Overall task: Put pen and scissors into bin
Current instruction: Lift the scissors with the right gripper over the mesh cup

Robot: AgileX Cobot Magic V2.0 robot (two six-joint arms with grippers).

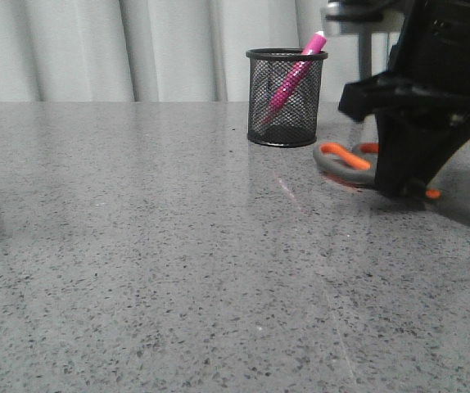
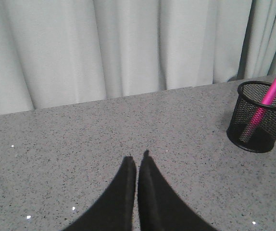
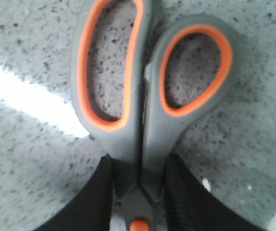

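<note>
Right wrist view: my right gripper (image 3: pixel 139 192) pinched on scissors (image 3: pixel 147 96) at pivot. Risk: handle-heavy scissors swing on lift, snag bin (image 1: pixel 286 97) rim.

— How's the light?
— Soft and even. My tabletop (image 1: pixel 153 246) is glossy, mirroring the pale curtain (image 1: pixel 96 49); a white glare band crosses it by the scissors (image 3: pixel 147 96).
— Sharpness?
— My right wrist view is blurred up close; the front view is grainy.
</note>
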